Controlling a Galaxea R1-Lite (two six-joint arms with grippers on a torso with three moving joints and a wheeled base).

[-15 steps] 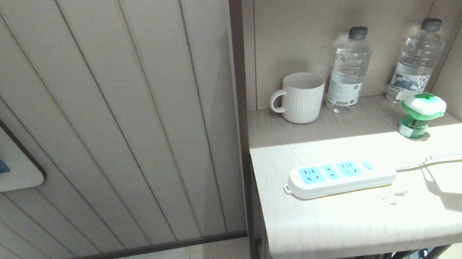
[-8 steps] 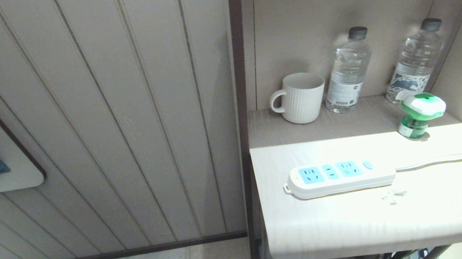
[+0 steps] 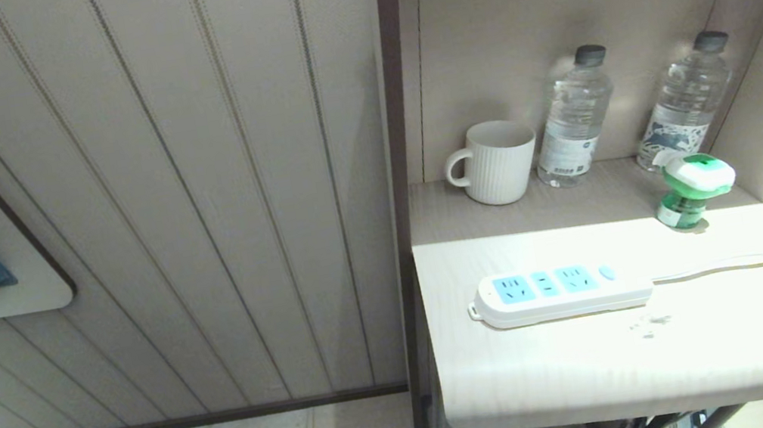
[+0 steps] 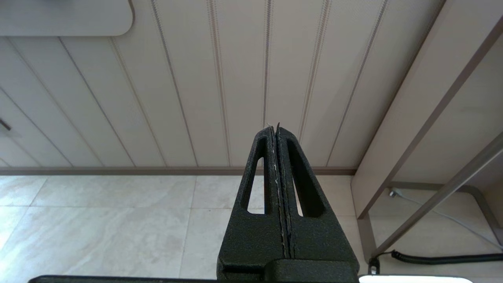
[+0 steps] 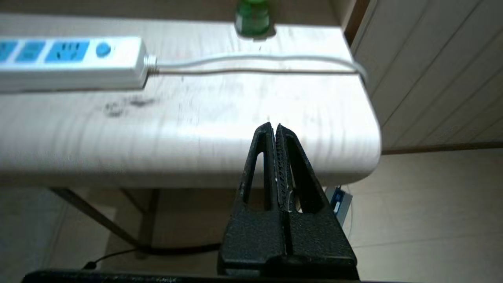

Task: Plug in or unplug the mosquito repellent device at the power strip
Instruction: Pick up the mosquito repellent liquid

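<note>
The mosquito repellent device (image 3: 691, 188), white-and-green head over a green bottle, stands upright on the table's far right, apart from the power strip (image 3: 561, 291); only its green base (image 5: 252, 17) shows in the right wrist view. The strip (image 5: 70, 59) lies flat mid-table with nothing in its blue sockets, its white cord (image 3: 741, 260) running right. My right gripper (image 5: 274, 127) is shut and empty, low in front of the table's near right corner. My left gripper (image 4: 274, 127) is shut and empty, down by the floor facing the panelled wall. Neither arm shows in the head view.
A white ribbed mug (image 3: 496, 161) and two clear water bottles (image 3: 573, 118) (image 3: 685, 101) stand at the back of the alcove. The table (image 3: 606, 377) has a rounded front edge. A black cable (image 4: 444, 258) lies on the floor under the table.
The right gripper, seen open at the head view's right edge a second ago, has dropped out of that view with its cable and shadow, and is now shut. The device and strip have not moved.
</note>
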